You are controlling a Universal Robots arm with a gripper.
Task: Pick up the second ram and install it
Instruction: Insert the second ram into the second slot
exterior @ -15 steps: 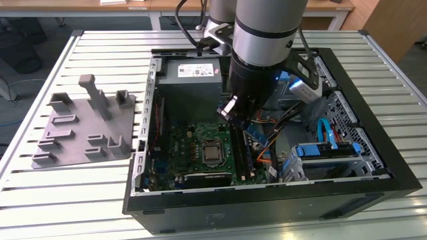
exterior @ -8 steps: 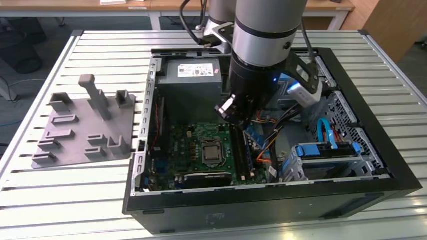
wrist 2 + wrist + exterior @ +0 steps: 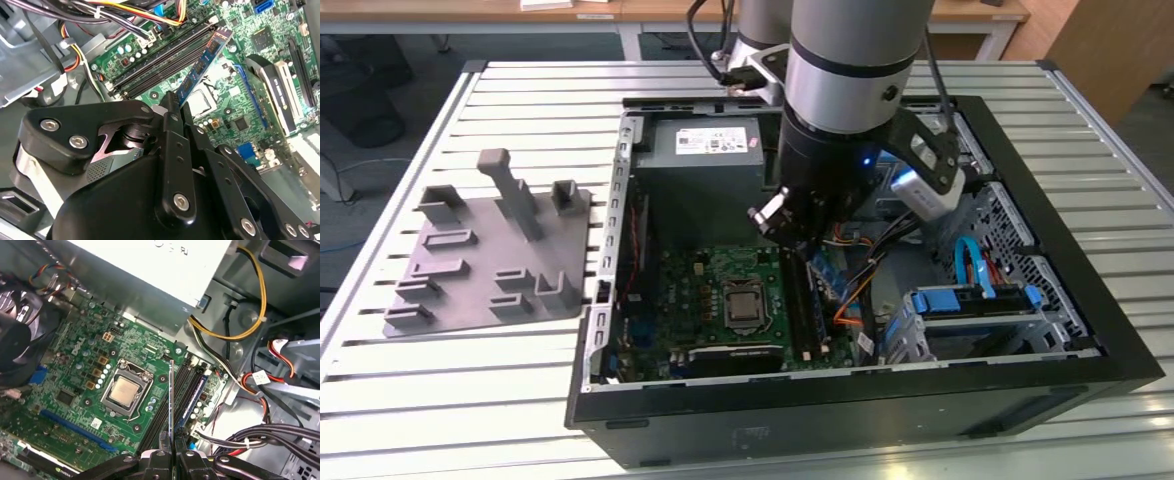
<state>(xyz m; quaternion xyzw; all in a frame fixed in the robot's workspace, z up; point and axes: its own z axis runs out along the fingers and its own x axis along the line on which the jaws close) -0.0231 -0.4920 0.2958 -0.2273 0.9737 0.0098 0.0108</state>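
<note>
Jaws closed tight on second ram (image 3: 202, 66), above motherboard slots (image 3: 159, 59)

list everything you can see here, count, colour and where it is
slatted table: 1, pale, under everything
computer case: 1, black, open, on the table
tray with upright blocks: 1, grey, at the exterior view's left of the case
power supply: 1, grey, inside the case
motherboard: 1, green, on the case floor
processor: 1, silver, in its socket
slot rails: several, black, beside the processor
seated ram stick: 1, blue, in a rail
drive caddy: 1, blue, exterior view's right
cables: many, black, yellow, red
second ram: 1, blue-green, above the rails
arm: 1, silver and black
gripper: 1, black, shut on the second ram
</note>
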